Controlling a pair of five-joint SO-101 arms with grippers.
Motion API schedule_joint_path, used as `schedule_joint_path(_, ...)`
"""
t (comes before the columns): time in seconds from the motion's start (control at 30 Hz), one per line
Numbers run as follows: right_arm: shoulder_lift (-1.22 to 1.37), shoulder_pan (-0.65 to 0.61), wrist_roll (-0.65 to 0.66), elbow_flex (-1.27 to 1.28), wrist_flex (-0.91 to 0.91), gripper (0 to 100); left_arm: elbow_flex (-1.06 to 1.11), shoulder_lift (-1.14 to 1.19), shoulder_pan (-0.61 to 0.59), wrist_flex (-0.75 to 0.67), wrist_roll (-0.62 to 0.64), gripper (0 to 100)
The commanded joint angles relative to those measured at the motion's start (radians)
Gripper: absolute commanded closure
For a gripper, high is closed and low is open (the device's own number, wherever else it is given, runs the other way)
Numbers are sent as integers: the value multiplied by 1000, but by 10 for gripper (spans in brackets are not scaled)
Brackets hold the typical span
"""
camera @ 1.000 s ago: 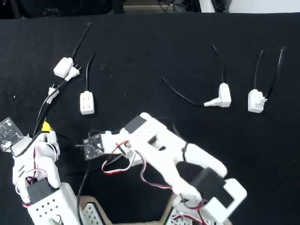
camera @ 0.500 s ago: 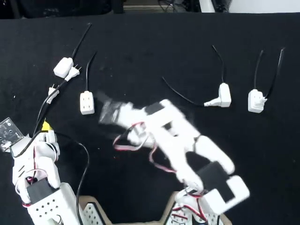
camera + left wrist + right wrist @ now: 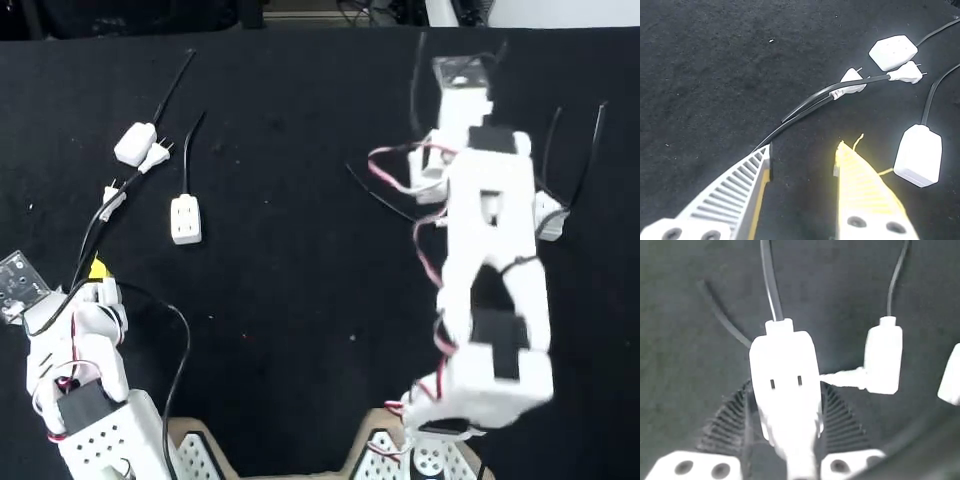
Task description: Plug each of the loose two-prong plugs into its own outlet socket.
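Pairing step done, judging by the joined plug: clamped firmly on a white outlet socket [image 3: 784,375] at frame centre by the right gripper [image 3: 787,407], slots facing the camera. Just right of it, an angled two-prong plug [image 3: 882,362], seated in another socket. Next, likely: setting the held pair down beside the others, then letting go. At lower frame, left gripper [image 3: 802,155] spread apart, empty.
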Motion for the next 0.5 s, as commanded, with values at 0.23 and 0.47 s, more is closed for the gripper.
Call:
schedule_joint_path(0.23,492,87,-61,-461,34,987,-71,-8,-2,-17,11,788)
schedule_joint_path(0.47,664,95,-52,-727,239,972,-73,-8,-2,-17,11,788)
